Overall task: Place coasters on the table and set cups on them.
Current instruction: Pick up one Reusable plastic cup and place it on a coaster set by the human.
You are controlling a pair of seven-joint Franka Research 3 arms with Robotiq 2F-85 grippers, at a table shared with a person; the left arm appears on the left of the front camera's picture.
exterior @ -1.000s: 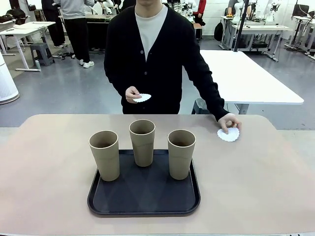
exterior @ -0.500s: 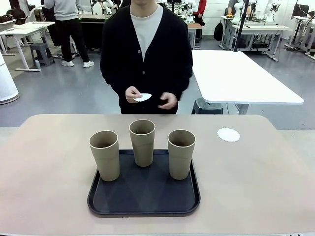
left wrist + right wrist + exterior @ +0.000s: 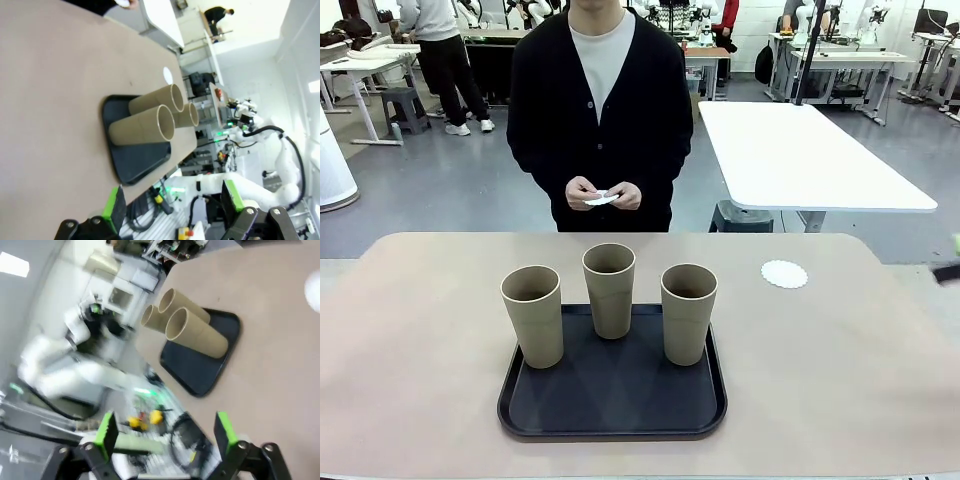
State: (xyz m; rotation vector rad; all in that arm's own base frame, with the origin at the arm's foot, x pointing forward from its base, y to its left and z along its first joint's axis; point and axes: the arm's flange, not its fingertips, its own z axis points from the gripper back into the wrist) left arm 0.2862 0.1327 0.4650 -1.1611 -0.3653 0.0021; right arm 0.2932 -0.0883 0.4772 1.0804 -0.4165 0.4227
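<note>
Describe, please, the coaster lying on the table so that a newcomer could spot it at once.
On the wide tan table, find the black tray holding three cups. Past the tray's far right corner lies a white scalloped coaster. It alone lies flat on bare tabletop; a second coaster is in the person's hands.

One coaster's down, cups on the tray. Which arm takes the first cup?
Right. The coaster lies right of the tray, closest to the right cup, and the right hand, open, sits at that side.
</note>
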